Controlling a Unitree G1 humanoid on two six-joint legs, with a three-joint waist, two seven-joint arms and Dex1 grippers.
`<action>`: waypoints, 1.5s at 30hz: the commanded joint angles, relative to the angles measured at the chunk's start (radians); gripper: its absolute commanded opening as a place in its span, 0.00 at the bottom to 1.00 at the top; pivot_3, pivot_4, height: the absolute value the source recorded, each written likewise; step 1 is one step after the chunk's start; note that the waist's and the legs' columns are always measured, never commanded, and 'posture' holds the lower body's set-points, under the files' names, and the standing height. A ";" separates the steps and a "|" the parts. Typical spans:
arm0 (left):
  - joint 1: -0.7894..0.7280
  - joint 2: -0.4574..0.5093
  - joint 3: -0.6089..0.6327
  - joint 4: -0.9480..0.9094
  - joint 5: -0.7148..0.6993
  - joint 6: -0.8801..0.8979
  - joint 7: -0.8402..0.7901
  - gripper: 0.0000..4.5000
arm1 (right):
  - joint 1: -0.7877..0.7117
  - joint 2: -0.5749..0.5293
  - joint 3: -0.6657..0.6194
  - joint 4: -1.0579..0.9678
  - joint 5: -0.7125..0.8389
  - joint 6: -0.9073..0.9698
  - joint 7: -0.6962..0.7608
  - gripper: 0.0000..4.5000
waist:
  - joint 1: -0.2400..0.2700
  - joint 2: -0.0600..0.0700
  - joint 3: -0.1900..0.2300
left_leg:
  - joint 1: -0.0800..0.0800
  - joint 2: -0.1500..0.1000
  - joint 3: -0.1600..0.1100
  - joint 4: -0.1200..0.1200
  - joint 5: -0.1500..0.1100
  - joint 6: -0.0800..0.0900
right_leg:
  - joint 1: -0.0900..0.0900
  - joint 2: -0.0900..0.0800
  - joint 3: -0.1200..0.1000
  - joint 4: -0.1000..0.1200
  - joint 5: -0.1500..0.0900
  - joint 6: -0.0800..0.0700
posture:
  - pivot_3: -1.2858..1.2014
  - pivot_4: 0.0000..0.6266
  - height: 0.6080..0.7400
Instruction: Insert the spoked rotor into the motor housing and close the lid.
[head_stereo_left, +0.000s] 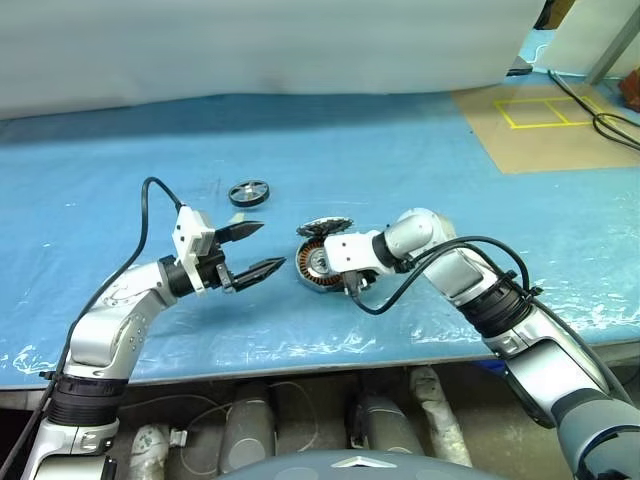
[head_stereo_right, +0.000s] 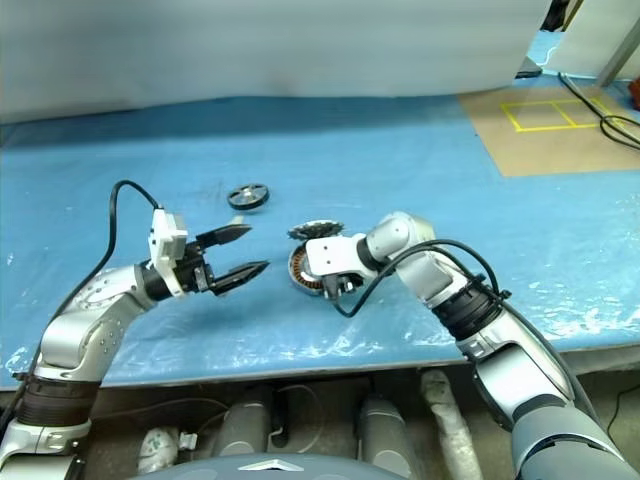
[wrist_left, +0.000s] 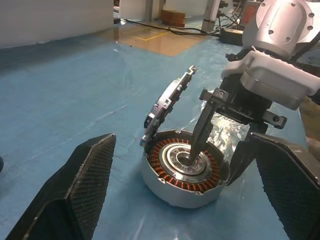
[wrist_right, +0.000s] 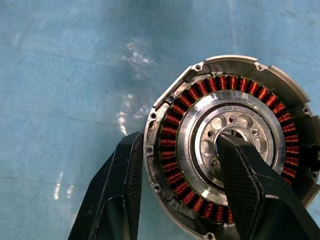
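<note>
While the right gripper (wrist_right: 175, 190) pins the round silver, copper-coiled motor housing (wrist_left: 182, 170), one finger in its centre and one outside its wall, apparently to steady it, the hinged toothed lid (wrist_left: 167, 107) stands raised. The left gripper (head_stereo_left: 252, 250) waits empty, jaws spread; the dark-rimmed spoked rotor (head_stereo_left: 248, 192) lies beyond on the blue table (head_stereo_left: 420, 150).

A robotics lab or workshop. A work table (head_stereo_left: 300, 130) under blue plastic sheeting fills the frame; at upper right, a tan patch of the table top carries yellow tape squares (head_stereo_left: 545, 112) and black cables (head_stereo_left: 600, 115).
</note>
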 joint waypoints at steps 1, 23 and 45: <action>0.019 0.008 0.024 0.008 -0.001 -0.043 -0.030 1.00 | -0.002 0.007 0.023 -0.043 0.035 -0.013 0.054 0.42 | 0.000 0.000 0.000 | 0.000 0.000 0.000 0.000 0.000 0.000 | 0.000 0.000 0.000 0.000 0.000 0.000 | 0.52 0.24 1.00; 0.051 -0.027 -0.002 0.095 0.034 -0.143 -0.104 1.00 | -0.055 0.062 0.037 0.039 0.027 0.168 0.092 0.85 | -0.001 -0.001 -0.001 | 0.013 0.000 0.005 -0.008 0.001 -0.002 | 0.006 0.000 0.004 -0.001 -0.001 -0.001 | 0.52 0.24 1.00; 0.050 0.026 0.021 0.225 0.095 -0.244 -0.189 1.00 | 0.334 0.070 -0.509 -0.417 0.472 0.400 -0.247 0.85 | 0.030 -0.002 0.000 | 0.005 0.001 0.010 -0.013 0.001 -0.002 | -0.003 0.000 0.005 -0.005 -0.001 -0.001 | 0.52 0.24 1.00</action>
